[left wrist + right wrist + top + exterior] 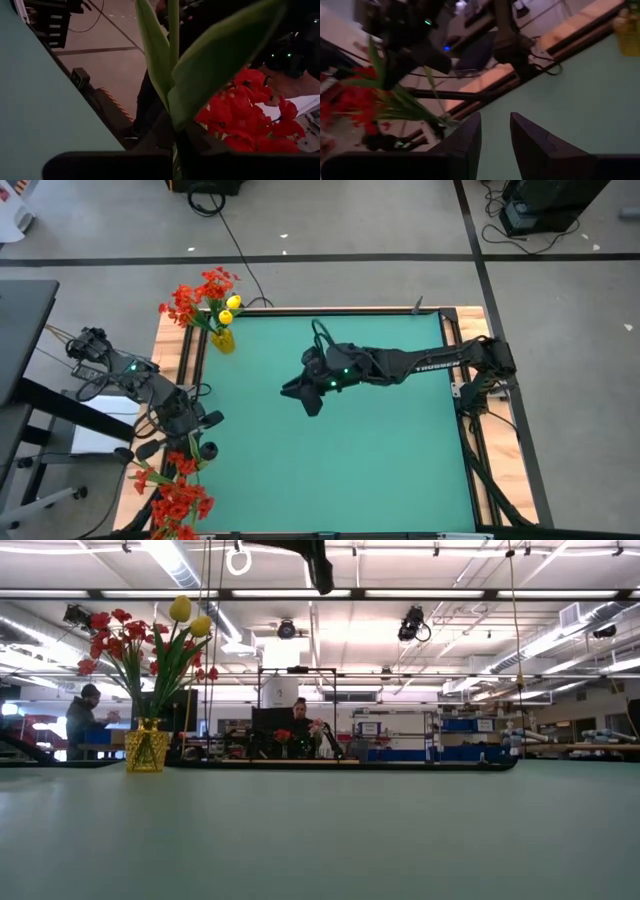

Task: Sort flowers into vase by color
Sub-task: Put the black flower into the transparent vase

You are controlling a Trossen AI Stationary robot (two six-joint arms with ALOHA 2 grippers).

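Pinching a thin green stem, the left gripper (190,442) has its fingers shut on the red flowers (178,498) at the counter's (340,440) edge (light, floppy); right gripper (305,392) hovers half-open, empty.

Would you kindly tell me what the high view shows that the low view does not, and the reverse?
Only the high view shows the left hand shut at the green table's left edge by a loose pile of red artificial flowers, and the right hand over the table's middle. Only the low view shows people in the room beyond. Both show the small yellow vase holding red and yellow flowers.
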